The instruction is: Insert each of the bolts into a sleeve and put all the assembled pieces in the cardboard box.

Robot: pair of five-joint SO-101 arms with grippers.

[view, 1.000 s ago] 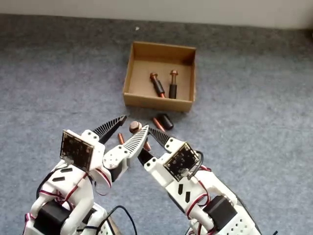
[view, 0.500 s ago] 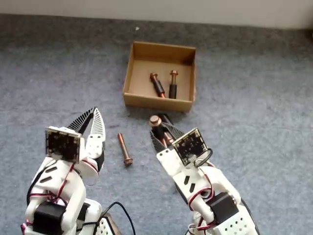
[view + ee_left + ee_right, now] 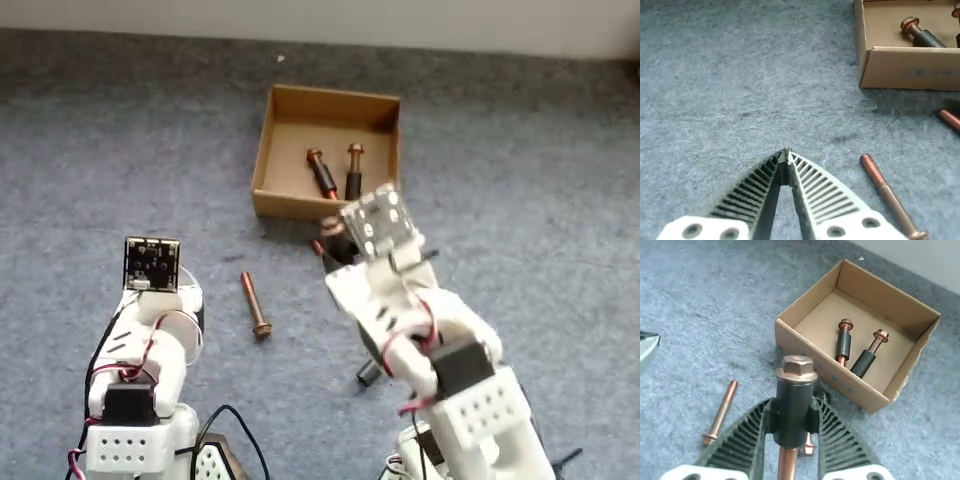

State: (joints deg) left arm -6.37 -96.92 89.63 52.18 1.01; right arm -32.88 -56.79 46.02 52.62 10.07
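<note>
Right tool (image 3: pixel 793 410) nearer cardboard box (image 3: pixel 826 371) now, around black-sleeved copper bolt (image 3: pixel 796 368).

Left gripper (image 3: pixel 787 152) pinched together over grey carpet (image 3: pixel 740 75), bare bolt (image 3: pixel 887 192) lying nearby, cardboard box (image 3: pixel 910 70) holding a sleeved bolt (image 3: pixel 922 32)

I count one box (image 3: pixel 300 206). Sleeved bolts come to three. Two lie side by side in that box, ahead of the right jaws: one sleeved bolt (image 3: pixel 322 175) and its neighbour sleeved bolt (image 3: pixel 353 172). The third, the held sleeved bolt (image 3: pixel 791 405), is clamped between the right jaws. Bare bolts come to two. One loose bolt (image 3: pixel 253 303) lies on the carpet (image 3: pixel 120 150) between the left jaws and the right jaws. One half-hidden bolt (image 3: pixel 950 119) sits beneath the right jaws. One dark piece (image 3: pixel 824 396) just beyond those jaws is too hidden for me to name.
</note>
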